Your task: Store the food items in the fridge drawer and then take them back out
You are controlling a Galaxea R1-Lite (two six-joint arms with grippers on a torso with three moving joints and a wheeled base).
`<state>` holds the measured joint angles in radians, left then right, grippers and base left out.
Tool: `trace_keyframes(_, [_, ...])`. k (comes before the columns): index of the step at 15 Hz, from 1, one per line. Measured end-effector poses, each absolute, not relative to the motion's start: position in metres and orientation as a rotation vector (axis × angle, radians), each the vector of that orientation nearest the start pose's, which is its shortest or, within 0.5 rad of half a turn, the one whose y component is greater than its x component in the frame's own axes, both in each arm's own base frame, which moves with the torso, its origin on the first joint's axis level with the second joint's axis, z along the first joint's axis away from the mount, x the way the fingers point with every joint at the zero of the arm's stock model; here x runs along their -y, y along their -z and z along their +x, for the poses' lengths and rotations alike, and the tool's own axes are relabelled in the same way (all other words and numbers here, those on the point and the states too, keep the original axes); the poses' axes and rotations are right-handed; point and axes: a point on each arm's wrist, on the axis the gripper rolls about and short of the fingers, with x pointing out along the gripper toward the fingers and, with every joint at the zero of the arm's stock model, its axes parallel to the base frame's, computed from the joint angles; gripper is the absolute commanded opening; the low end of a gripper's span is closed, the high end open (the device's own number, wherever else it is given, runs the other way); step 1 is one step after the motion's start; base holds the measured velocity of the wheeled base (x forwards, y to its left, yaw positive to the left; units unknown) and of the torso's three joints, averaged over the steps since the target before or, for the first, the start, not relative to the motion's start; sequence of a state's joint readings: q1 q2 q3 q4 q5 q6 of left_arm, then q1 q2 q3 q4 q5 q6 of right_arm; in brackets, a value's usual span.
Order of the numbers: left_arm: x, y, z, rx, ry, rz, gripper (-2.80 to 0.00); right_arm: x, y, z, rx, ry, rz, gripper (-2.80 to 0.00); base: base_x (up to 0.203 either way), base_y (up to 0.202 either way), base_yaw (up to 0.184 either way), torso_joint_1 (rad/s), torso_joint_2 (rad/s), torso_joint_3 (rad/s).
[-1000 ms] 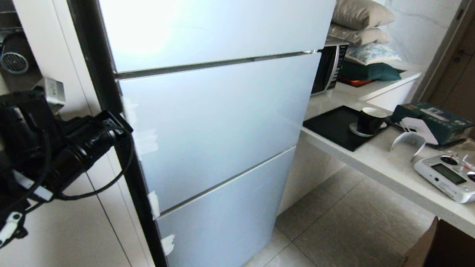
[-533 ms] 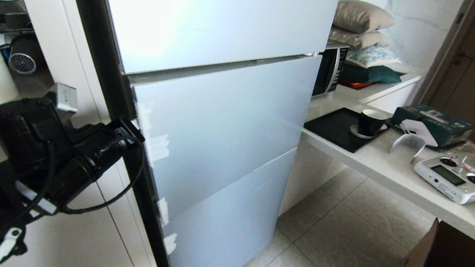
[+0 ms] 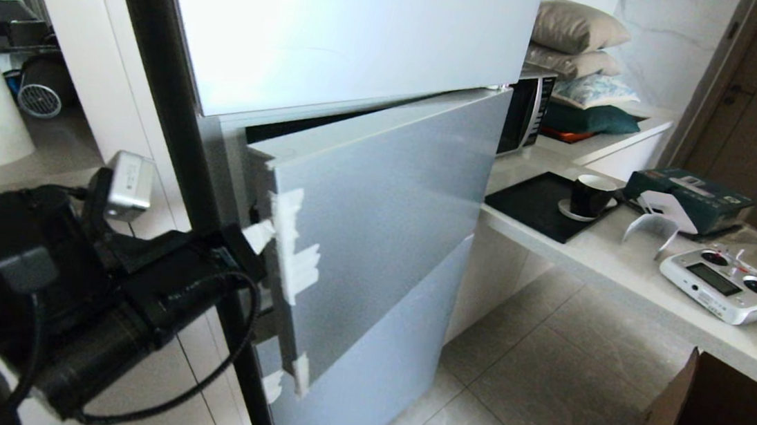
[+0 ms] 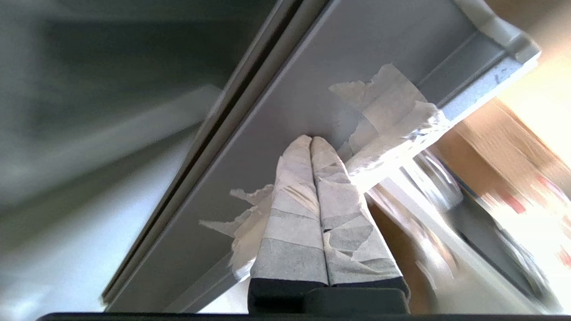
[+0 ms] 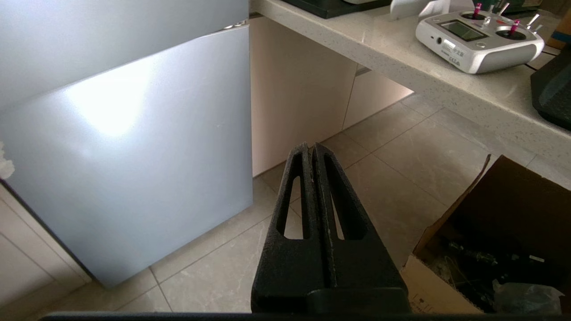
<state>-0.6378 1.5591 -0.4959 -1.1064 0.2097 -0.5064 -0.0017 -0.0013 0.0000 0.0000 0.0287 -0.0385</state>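
Observation:
My left gripper (image 3: pixel 257 235) is shut, its tape-wrapped fingertips (image 4: pixel 303 147) pressed together behind the taped left edge of the fridge's middle door (image 3: pixel 385 213). That grey door stands ajar, with a dark gap along its top and left side. In the left wrist view the fingertips touch the door's inner face (image 4: pixel 267 111) beside torn white tape (image 4: pixel 383 107). The food items and the fridge drawer are out of view. My right gripper (image 5: pixel 311 146) is shut and empty, hanging over the floor tiles in front of the bottom fridge front (image 5: pixel 125 156).
A pale counter (image 3: pixel 623 264) runs along the right with a black tray (image 3: pixel 532 203), a dark cup (image 3: pixel 591 193), a white remote controller (image 3: pixel 724 282) and a microwave (image 3: pixel 524 108). An open cardboard box (image 3: pixel 678 422) stands on the floor below. White cabinet panels (image 3: pixel 126 382) flank the fridge's left.
The middle fridge door has swung from shut to ajar. My left arm has moved with its edge, toward me and to the right. The right arm has kept still.

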Motion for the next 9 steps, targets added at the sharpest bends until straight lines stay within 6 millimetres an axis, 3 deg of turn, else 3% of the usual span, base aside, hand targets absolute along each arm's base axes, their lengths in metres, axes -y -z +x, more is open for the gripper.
trace_keyframes(3, [0.146, -0.188, 0.168, -0.087, 0.525, -0.52, -2.8, -0.001, -0.075, -0.023, 0.002, -0.027, -0.038, -2.8, 0.0, 0.0, 0.0, 0.009, 0.0, 0.001])
trace_keyframes(9, [0.085, -0.191, 0.103, -0.065, 0.548, -0.508, -2.8, -0.001, -0.075, -0.023, 0.002, -0.025, -0.039, -2.8, 0.0, 0.0, 0.0, 0.0, 0.0, 0.0])
